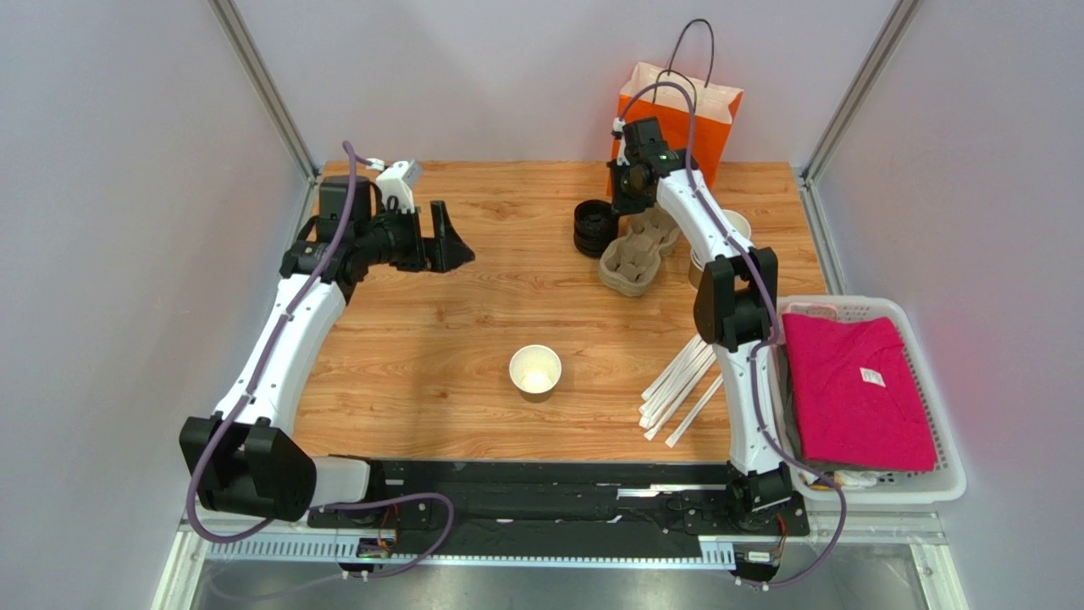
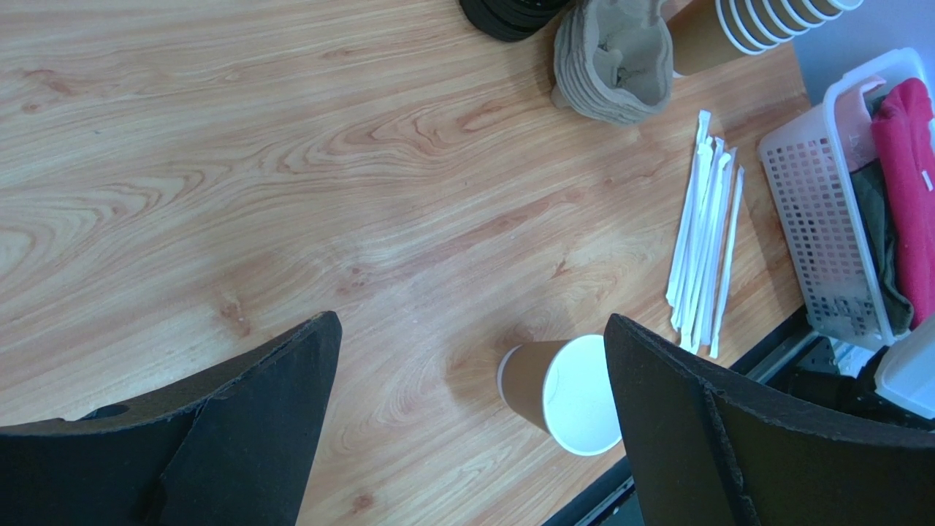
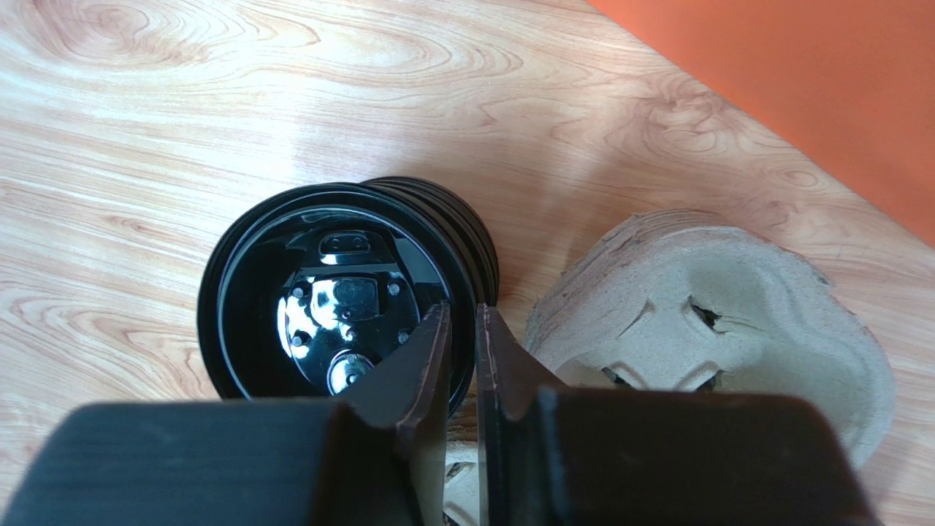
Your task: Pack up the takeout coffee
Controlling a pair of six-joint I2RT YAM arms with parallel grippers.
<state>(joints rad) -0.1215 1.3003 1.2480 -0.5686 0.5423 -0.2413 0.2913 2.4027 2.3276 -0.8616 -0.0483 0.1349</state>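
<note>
Wooden table (image 1: pixel 420 318) fills my view, with the white basket (image 1: pixel 948 483) at the right edge and the orange paper bag (image 1: pixel 713 121) at the far side. My left gripper (image 1: pixel 452 239) hangs over the far left, fingers spread wide with nothing between them. My right gripper (image 3: pixel 462 310) is down on the stack of black lids (image 1: pixel 593 229), fingers pinching the rim of the top lid (image 3: pixel 329 296). The paper cup (image 1: pixel 535 370) stands lidless near the centre, well apart from both grippers.

Cup (image 1: pixel 535 370) ctr; lids (image 1: pixel 593 229), trays (image 1: pixel 632 263) behind-rt; straws (image 1: pixel 678 388) rt.
</note>
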